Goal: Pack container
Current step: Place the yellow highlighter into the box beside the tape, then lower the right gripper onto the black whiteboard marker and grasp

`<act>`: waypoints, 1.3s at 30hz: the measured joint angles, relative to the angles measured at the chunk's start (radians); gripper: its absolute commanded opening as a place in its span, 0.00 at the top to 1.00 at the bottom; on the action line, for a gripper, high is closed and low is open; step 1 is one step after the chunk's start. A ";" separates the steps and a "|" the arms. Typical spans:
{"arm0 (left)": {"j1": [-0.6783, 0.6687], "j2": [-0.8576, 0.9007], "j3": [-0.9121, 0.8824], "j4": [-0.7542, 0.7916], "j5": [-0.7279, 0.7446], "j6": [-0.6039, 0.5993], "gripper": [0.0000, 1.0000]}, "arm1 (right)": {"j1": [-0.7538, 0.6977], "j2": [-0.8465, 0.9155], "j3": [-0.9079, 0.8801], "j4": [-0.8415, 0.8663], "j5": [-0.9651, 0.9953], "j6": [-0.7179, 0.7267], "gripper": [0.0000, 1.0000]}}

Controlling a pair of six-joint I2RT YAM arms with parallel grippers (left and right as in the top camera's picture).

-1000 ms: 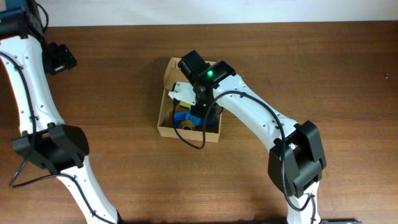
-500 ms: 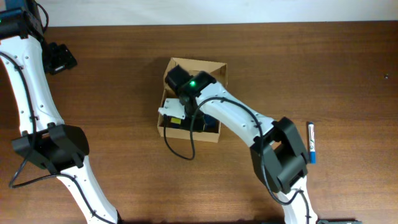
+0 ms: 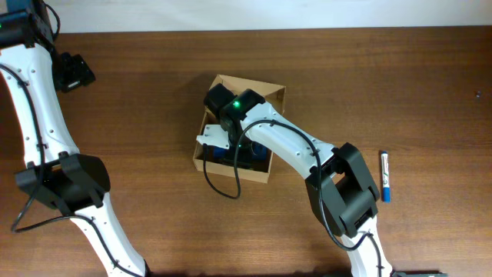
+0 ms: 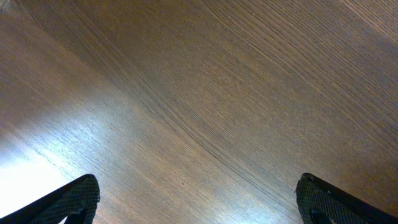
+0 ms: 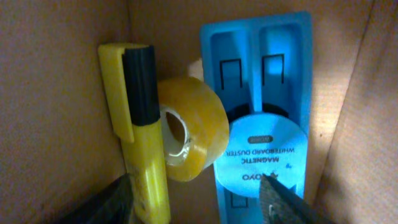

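The container [image 3: 274,94] is a brown cardboard box standing open at the middle of the table. My right arm reaches down into it. In the right wrist view my right gripper [image 5: 196,190] is open inside the box. A yellow highlighter [image 5: 140,124] lies against the cardboard wall [image 5: 50,93], right beside the left finger. A roll of clear tape [image 5: 186,134] and a blue magnetic whiteboard duster [image 5: 261,93] lie next to it on the box floor. My left gripper [image 4: 199,199] is wide open over bare wood at the table's far left [image 3: 73,71].
A blue and white marker [image 3: 384,175] lies on the table to the right of the box. The white wall edge runs along the back of the table.
My right gripper has moved left and deeper into the box and its jaws have parted. The box turned slightly. The left arm has not moved.
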 measured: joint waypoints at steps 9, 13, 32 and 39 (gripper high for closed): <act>0.000 0.000 0.000 0.000 0.000 0.000 0.00 | 0.000 -0.009 0.126 -0.072 0.072 0.085 0.42; 0.000 0.000 0.000 0.000 0.000 0.000 0.00 | -0.006 -0.101 0.187 -0.086 0.145 0.143 0.46; 0.000 0.000 0.000 0.000 0.000 0.000 0.00 | -0.745 -0.505 -0.401 0.140 0.199 0.476 0.47; 0.000 0.000 0.000 0.000 0.000 0.000 0.00 | -0.765 -0.444 -0.532 0.137 0.164 0.539 0.47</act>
